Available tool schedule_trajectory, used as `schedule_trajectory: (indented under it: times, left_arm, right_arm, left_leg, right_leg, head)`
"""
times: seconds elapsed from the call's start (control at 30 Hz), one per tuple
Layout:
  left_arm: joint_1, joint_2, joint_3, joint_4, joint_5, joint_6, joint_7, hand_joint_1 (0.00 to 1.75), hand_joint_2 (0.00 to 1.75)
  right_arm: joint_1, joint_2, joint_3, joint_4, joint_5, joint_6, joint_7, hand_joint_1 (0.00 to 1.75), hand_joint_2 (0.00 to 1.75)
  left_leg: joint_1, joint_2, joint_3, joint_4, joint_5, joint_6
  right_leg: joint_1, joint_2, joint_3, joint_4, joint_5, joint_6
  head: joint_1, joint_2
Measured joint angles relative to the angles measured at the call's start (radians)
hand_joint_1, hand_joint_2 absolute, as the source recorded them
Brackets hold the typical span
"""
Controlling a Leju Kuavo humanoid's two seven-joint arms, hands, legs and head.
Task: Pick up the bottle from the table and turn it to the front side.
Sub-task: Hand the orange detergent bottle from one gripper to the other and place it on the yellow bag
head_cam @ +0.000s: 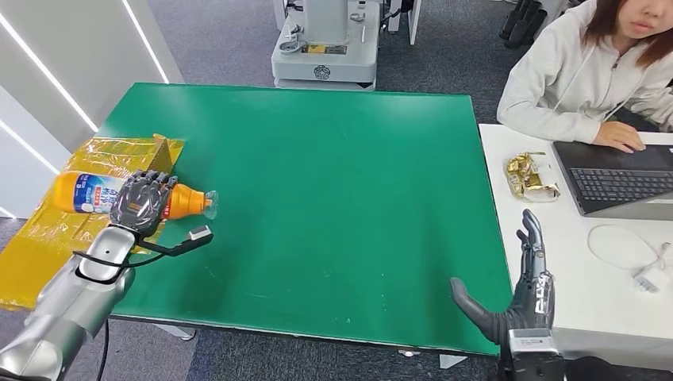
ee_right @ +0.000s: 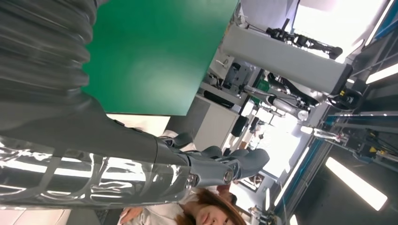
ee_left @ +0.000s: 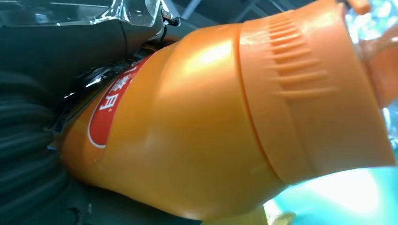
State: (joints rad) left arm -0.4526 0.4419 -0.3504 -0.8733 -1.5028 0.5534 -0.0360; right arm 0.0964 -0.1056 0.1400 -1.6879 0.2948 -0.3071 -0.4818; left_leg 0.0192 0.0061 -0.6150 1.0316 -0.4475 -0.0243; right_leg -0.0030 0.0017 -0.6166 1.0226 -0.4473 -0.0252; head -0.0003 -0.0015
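An orange bottle (head_cam: 87, 194) with a blue and white label and a clear cap is held sideways in the air above the left edge of the green table (head_cam: 333, 175). My left hand (head_cam: 141, 202) grips it around the middle, fingers wrapped over the top. In the left wrist view the bottle's orange shoulder (ee_left: 206, 122) and a red label patch sit tight against my palm. My right hand (head_cam: 520, 294) stands at the table's near right corner, fingers straight and spread, thumb out, holding nothing. The right wrist view shows its fingers (ee_right: 225, 166) extended in the air.
Yellow crinkled wrapping (head_cam: 55, 230) lies under and behind the bottle, off the table's left edge. A white desk (head_cam: 603, 294) on the right carries a laptop (head_cam: 627, 178), a gold wrapper (head_cam: 530, 176) and a white cable. A person (head_cam: 591, 71) sits there. A robot base (head_cam: 325, 48) stands beyond the table.
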Motion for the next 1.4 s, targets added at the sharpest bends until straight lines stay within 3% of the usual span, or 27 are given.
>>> schedule_trajectory:
  times: [0.4, 0.6, 0.67, 0.7, 0.8, 0.83, 1.07, 1.4]
  left_arm:
    - [-0.028, -0.092, 0.027, 0.237, 0.005, -0.035, 0.032, 1.75, 1.75]
    - [-0.072, -0.111, 0.056, 0.347, 0.004, -0.045, 0.06, 1.75, 1.75]
    - [-0.083, -0.113, 0.065, 0.371, 0.003, -0.05, 0.066, 1.64, 1.75]
    - [-0.088, -0.113, 0.07, 0.381, 0.003, -0.051, 0.067, 1.48, 1.75]
    - [-0.099, -0.112, 0.078, 0.407, 0.002, -0.047, 0.066, 0.29, 1.75]
    - [-0.102, -0.112, 0.079, 0.414, 0.002, -0.045, 0.068, 0.01, 1.75]
    - [-0.117, -0.112, 0.082, 0.449, -0.001, -0.035, 0.082, 0.0, 1.75]
    - [-0.112, -0.119, 0.131, 0.462, 0.052, 0.02, -0.004, 0.0, 1.75]
  right_arm:
    - [-0.045, 0.007, 0.015, 0.017, -0.01, 0.012, 0.007, 0.0, 1.75]
    - [-0.055, 0.004, 0.03, 0.032, -0.025, 0.004, 0.013, 0.0, 1.75]
    - [-0.054, 0.003, 0.035, 0.034, -0.027, -0.001, 0.013, 0.0, 1.75]
    - [-0.054, 0.003, 0.038, 0.035, -0.028, -0.004, 0.013, 0.0, 1.75]
    - [-0.055, 0.003, 0.05, 0.038, -0.028, -0.008, 0.013, 0.0, 1.75]
    - [-0.055, 0.003, 0.053, 0.038, -0.028, -0.008, 0.013, 0.0, 1.75]
    - [-0.056, 0.003, 0.073, 0.038, -0.015, -0.018, 0.013, 0.0, 1.75]
    - [-0.051, -0.003, 0.078, 0.036, -0.023, -0.026, 0.018, 0.0, 1.75]
  left_leg:
    - [0.0, 0.0, 0.0, 0.0, 0.0, 0.0]
    - [0.0, -0.001, 0.0, 0.0, 0.0, 0.0]
    - [0.0, 0.0, 0.0, 0.0, 0.0, 0.0]
    - [0.0, 0.0, 0.0, 0.0, 0.0, 0.0]
    - [0.0, 0.0, 0.001, 0.0, 0.0, 0.0]
    - [0.0, 0.0, 0.001, 0.0, 0.0, 0.0]
    - [0.0, 0.0, 0.001, 0.0, 0.0, 0.0]
    - [0.0, 0.0, 0.001, 0.0, 0.0, 0.0]
  right_leg:
    - [0.0, 0.0, 0.0, 0.0, 0.001, 0.0]
    - [0.0, -0.001, 0.001, 0.0, 0.001, 0.0]
    - [0.0, 0.0, 0.001, 0.0, 0.0, 0.0]
    - [0.0, 0.0, 0.001, 0.0, 0.0, 0.0]
    - [0.0, 0.0, 0.001, 0.0, 0.0, 0.0]
    - [0.0, 0.0, 0.001, 0.0, 0.0, 0.0]
    - [0.0, 0.0, 0.001, 0.001, 0.001, 0.0]
    - [0.0, 0.0, 0.001, 0.001, 0.0, 0.0]
  head:
    - [0.0, 0.0]
    - [0.0, 0.0]
    - [0.0, 0.0]
    - [0.0, 0.0]
    - [0.0, 0.0]
    - [0.0, 0.0]
    - [0.0, 0.0]
    - [0.0, 0.0]
